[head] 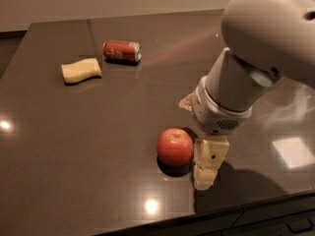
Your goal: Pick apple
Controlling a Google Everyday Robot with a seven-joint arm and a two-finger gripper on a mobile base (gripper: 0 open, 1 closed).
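Claw (pixel 205 171) first: hangs low near the front edge of the table (pixel 74 181), just right of the apple (pixel 175 146) and close beside it, spread wide open. Could nudge the round apple into a roll if brought in sideways, sending it back toward the pale yellow block (pixel 81 70) and the can (pixel 122 50).

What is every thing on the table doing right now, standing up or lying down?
apple: sitting upright on the table, not lifted.
soda can: lying on its side.
pale yellow thing: lying flat.
hand: down low, right next to the apple.
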